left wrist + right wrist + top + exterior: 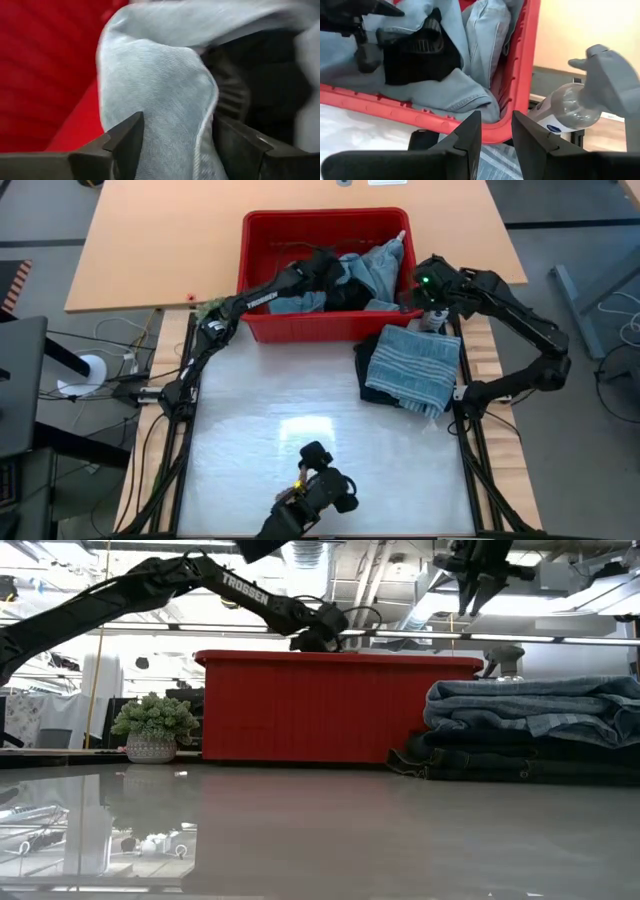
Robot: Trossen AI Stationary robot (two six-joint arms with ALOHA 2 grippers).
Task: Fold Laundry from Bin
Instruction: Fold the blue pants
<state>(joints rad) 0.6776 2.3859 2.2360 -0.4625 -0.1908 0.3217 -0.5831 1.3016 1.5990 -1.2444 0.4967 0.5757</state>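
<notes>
Step in hand: picking the next piece from the bin; my left jaws are inside it, spread around a fold of light denim, not yet pinching.
Next move, as I judge it: press them together on that fold alone, then lift clear of the black garment.
Folded stack: near the tabletop's right edge; striped cloth on top, dark pieces beneath, soft and flat.
My right jaws: slightly apart, empty, above the bin's right near corner.
Bin: red, rigid plastic, at the far edge.
</notes>
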